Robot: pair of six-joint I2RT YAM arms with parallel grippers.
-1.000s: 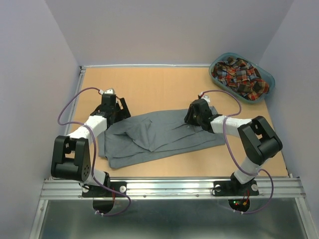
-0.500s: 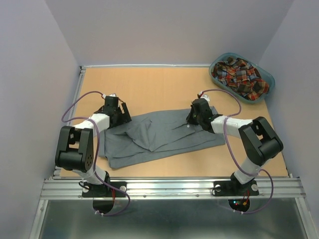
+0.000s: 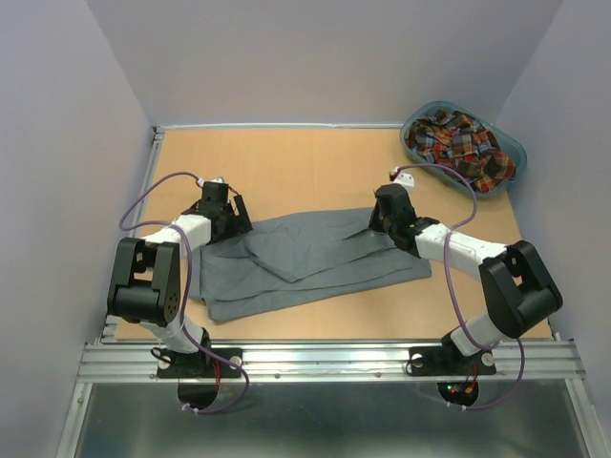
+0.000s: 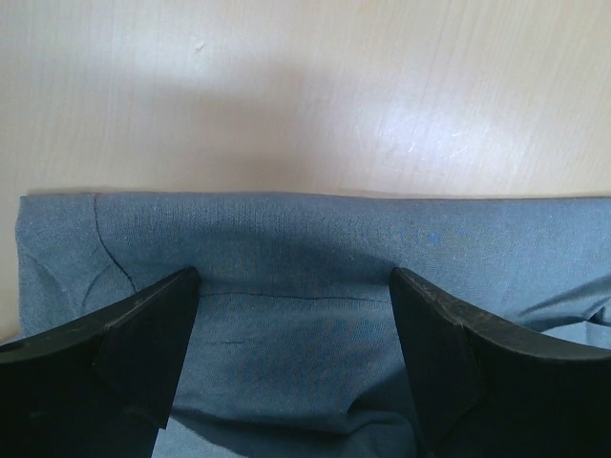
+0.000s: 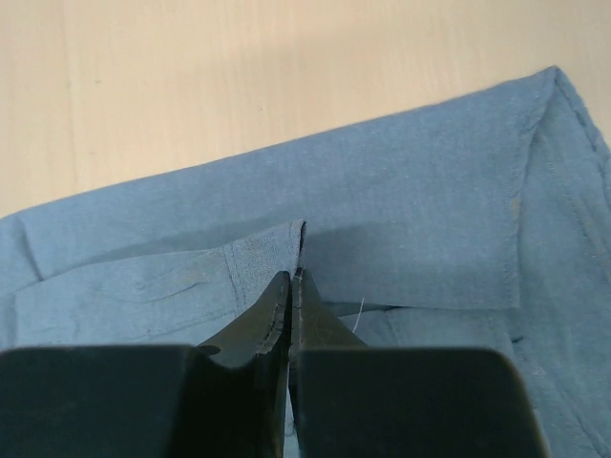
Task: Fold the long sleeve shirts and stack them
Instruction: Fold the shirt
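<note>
The grey long sleeve shirt (image 3: 305, 260) lies crumpled across the middle of the table. My left gripper (image 3: 227, 218) is low over the shirt's left end, open, and its fingers straddle the grey cloth (image 4: 296, 229) near the far hem; the left gripper (image 4: 294, 286) holds nothing. My right gripper (image 3: 384, 222) is at the shirt's far right edge. In the right wrist view the right gripper (image 5: 294, 275) is shut, and a raised fold of the grey shirt (image 5: 410, 219) is pinched at its tips. The plaid long sleeve shirt (image 3: 456, 143) lies bunched in the basket.
The teal oval basket (image 3: 516, 159) stands in the table's back right corner. Purple cables loop above both wrists. Light walls enclose the wooden table (image 3: 305, 167) on three sides, and a metal rail runs along the near edge.
The right jaws have closed on the shirt's edge, and that arm has stretched out toward the right. The left arm has shifted slightly along the shirt's left end, still open.
</note>
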